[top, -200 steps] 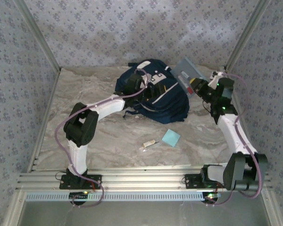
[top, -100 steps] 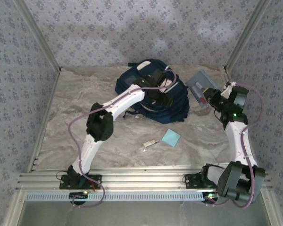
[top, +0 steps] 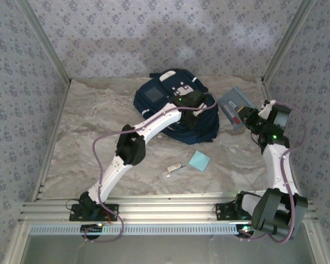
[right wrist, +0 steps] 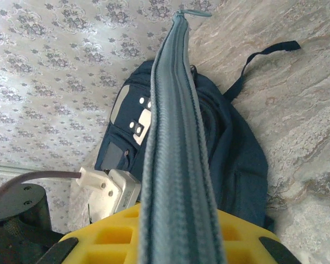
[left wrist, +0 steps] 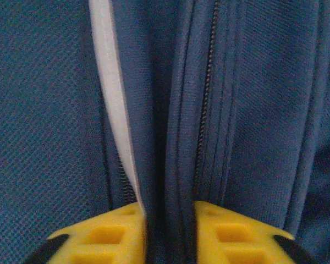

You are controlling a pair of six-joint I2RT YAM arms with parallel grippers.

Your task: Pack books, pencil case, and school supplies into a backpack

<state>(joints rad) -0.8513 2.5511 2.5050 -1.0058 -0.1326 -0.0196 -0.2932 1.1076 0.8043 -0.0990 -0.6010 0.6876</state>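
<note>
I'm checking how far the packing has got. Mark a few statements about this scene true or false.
1. The right jaws grip the pencil case. True.
2. The light-blue pad is inside the backpack. False: it lies on the table, in front of the backpack.
3. The left jaws pinch backpack fabric beside a zipper. True.
4. The white stick lies on top of the backpack. False: it lies on the table near the pad.
</note>
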